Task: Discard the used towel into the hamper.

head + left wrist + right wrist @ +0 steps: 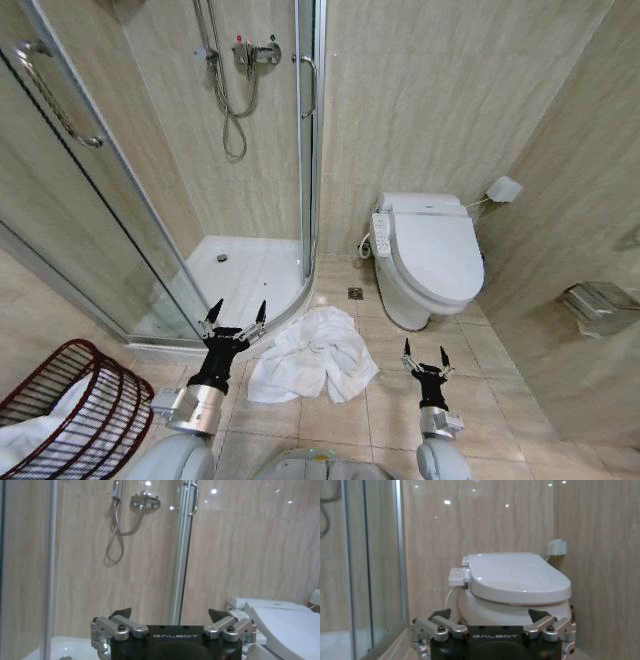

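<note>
Dark-red hamper (75,405) holding white cloth (30,432), towel (315,355) on floor

Closed white toilet (430,255) beside glass shower cubicle (230,180).

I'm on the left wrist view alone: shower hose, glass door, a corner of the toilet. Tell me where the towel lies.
Observer: The towel lies crumpled on the floor tiles, between the shower tray and the toilet.
Operator: Give me the hamper's place.
Observer: The hamper stands on the robot's left, tilted, with white cloth already in it.
Operator: Report both grippers.
Observer: The left gripper is open, raised at the towel's left edge. The right gripper is open too, just right of the towel.
</note>
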You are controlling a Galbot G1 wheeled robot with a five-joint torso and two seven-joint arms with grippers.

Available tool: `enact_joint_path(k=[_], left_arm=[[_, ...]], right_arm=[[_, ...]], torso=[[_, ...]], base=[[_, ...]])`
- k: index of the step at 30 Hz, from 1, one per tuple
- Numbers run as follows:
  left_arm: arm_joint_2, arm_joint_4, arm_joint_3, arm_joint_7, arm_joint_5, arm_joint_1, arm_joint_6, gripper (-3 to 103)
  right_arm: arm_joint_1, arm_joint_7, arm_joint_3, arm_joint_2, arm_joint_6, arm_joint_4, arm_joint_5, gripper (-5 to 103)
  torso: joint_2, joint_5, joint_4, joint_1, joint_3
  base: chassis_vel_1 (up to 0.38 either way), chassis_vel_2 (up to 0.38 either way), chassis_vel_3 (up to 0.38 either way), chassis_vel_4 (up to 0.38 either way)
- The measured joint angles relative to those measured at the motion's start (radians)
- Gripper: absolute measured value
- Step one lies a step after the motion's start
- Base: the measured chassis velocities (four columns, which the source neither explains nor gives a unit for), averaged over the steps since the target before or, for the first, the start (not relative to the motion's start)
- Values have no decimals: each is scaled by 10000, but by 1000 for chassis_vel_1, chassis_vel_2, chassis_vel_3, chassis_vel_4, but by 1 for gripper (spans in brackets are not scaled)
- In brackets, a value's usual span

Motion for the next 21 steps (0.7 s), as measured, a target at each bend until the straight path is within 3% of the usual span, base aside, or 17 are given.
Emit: enact_joint_path(k=[8,21], left_arm=[[0,0,0,0,0,0,0,100],[0,0,0,0,0,0,0,100]], right_arm=[[-35,-1040,-104,-116,-130,-129,1405,100],[-64,-945,-29,-166,-678,-142,1592,100]], torso=[[-301,2,1,-129,-171],[-816,2,1,-317,-498]], base=[[0,0,0,0],[0,0,0,0]])
